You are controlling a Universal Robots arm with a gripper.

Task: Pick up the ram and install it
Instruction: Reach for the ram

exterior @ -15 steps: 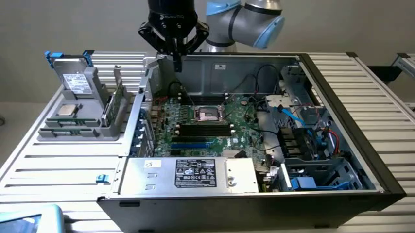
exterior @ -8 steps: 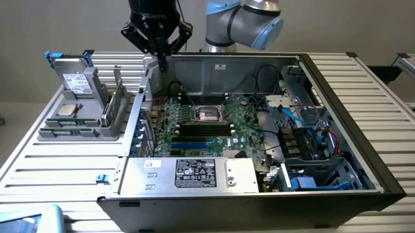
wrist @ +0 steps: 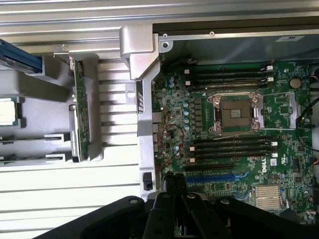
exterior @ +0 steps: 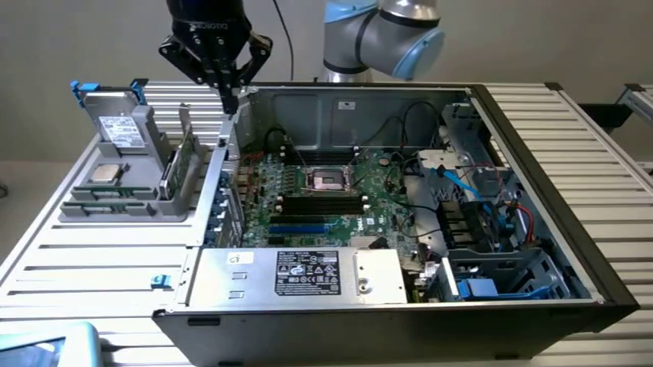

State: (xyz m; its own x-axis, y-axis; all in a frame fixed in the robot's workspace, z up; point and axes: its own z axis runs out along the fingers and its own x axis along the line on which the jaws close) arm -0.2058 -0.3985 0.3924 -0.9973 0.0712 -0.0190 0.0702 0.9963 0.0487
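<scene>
Grey slatted metal surface, plain grey wall behind. On the exterior view's left, a grey holder carried the boxy drive, the processor and the ram, which stood on edge at the holder's near end. Gripper hung above the case's left wall, clenched, nothing in it. Further right, the open PC case lay on its side with the motherboard exposed and the power supply at the near edge.

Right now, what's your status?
Gripper, jaws shut, empty, near case wall. Ram on edge in grey holder, untouched. Nothing between them.
</scene>
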